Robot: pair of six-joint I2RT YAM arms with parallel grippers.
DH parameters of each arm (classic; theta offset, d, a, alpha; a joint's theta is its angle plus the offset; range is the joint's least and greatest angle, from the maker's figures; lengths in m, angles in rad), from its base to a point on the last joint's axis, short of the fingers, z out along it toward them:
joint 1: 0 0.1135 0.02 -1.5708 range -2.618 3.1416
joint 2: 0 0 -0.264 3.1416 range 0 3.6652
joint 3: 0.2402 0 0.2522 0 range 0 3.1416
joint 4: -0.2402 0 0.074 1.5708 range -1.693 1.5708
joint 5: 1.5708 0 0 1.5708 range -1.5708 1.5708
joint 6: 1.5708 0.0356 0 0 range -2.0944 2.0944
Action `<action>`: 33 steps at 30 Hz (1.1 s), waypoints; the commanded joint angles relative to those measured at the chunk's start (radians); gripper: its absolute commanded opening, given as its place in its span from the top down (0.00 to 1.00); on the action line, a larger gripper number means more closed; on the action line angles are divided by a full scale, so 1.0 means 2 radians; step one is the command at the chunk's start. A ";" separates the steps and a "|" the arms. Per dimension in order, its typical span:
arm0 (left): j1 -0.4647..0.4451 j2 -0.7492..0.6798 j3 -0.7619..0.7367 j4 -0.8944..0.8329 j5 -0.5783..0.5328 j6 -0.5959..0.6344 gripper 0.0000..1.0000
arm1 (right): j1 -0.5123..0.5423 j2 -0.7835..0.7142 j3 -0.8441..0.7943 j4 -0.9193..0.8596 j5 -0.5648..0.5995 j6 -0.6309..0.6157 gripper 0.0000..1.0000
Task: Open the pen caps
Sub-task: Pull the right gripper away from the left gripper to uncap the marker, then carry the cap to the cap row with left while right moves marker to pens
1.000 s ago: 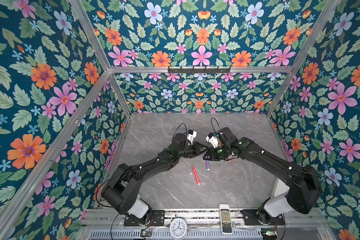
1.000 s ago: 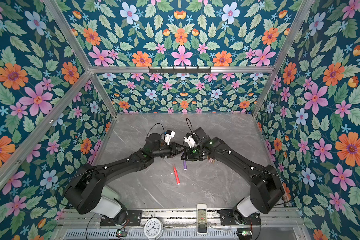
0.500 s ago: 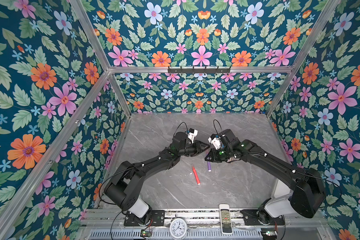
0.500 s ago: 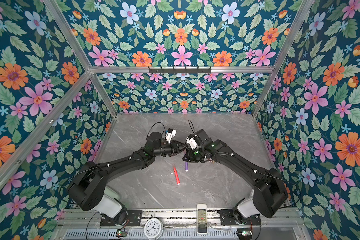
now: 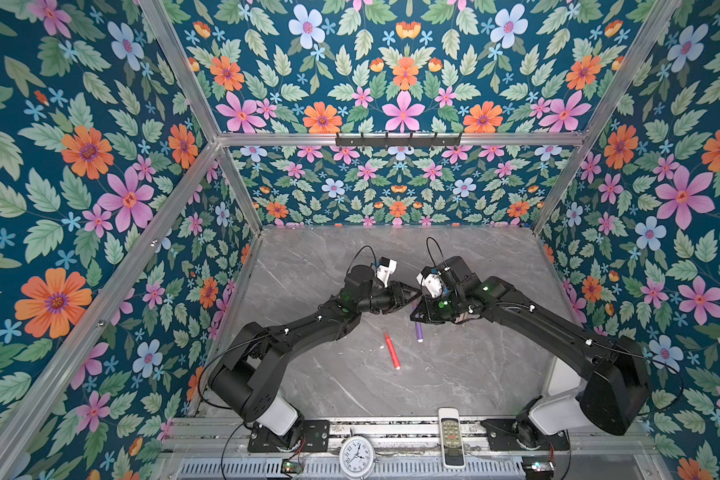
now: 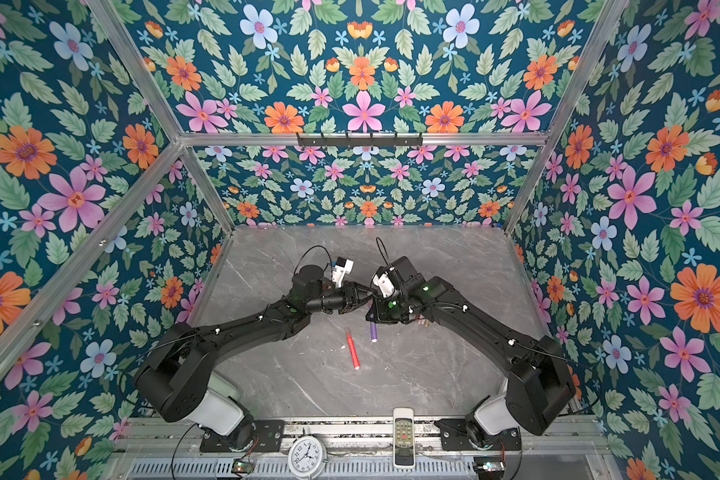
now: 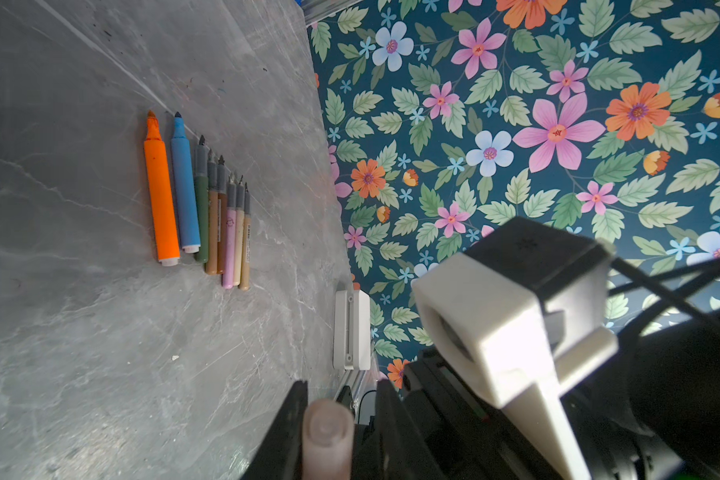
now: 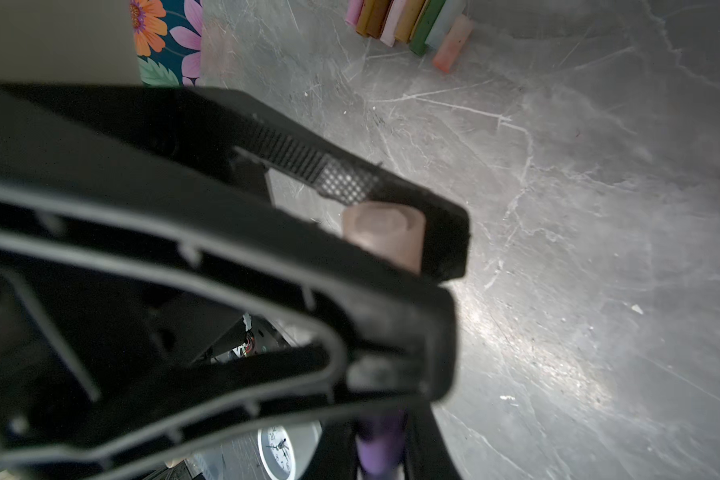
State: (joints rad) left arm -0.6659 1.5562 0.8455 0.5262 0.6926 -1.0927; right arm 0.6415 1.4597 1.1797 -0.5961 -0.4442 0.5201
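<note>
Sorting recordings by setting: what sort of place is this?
Probably a purpose-built robot test booth, not a home: aluminium frame holding floral-print wall panels, a grey marble-look tabletop, and two black robot arms bolted to the front rail.

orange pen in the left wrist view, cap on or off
Off: the orange pen lies on the table with its felt tip bare, no cap on it.

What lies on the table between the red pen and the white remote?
Nothing: in both top views the grey table between the red pen and the remote is bare.
</note>
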 commanded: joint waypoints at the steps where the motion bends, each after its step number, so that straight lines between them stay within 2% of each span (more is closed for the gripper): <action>1: -0.002 0.000 -0.002 0.030 0.013 -0.004 0.83 | 0.000 0.002 0.003 -0.001 0.001 -0.003 1.00; 3: -0.003 0.000 -0.002 0.034 0.013 -0.004 0.97 | 0.000 0.002 0.002 -0.002 0.001 -0.003 1.00; 4: -0.004 0.001 -0.002 0.035 0.015 -0.005 1.00 | 0.000 0.001 0.001 -0.002 0.001 -0.003 1.00; 8: -0.005 0.004 0.001 0.048 0.024 -0.010 1.00 | 0.000 -0.002 -0.001 -0.001 0.002 -0.003 1.00; 10: 0.002 0.004 0.018 0.009 0.025 0.015 1.00 | 0.000 -0.005 -0.008 -0.002 0.001 0.000 1.00; 14: 0.065 0.026 0.114 -0.148 0.007 0.130 1.00 | 0.018 -0.040 -0.078 0.044 -0.003 0.045 1.00; 18: 0.154 0.075 0.215 -0.173 0.005 0.142 1.00 | 0.064 -0.068 -0.155 0.094 0.004 0.099 1.00; 21: 0.143 0.093 0.275 -0.219 -0.008 0.176 1.00 | 0.073 -0.094 -0.190 0.110 0.007 0.122 1.00; 24: 0.122 0.079 0.262 -0.250 -0.036 0.209 1.00 | 0.063 -0.124 -0.198 0.090 0.028 0.117 1.00; 29: 0.125 0.050 0.204 -0.319 -0.089 0.257 1.00 | 0.016 -0.126 -0.181 0.056 0.019 0.083 1.00; 33: 0.125 0.051 0.177 -0.373 -0.109 0.290 1.00 | 0.010 -0.109 -0.149 0.013 0.084 0.057 1.00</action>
State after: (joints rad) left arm -0.4152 1.6577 1.2198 -0.1024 0.5365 -0.6037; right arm 0.6659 1.2240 0.8486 -0.4961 -0.3744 0.6914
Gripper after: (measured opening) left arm 0.155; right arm 0.141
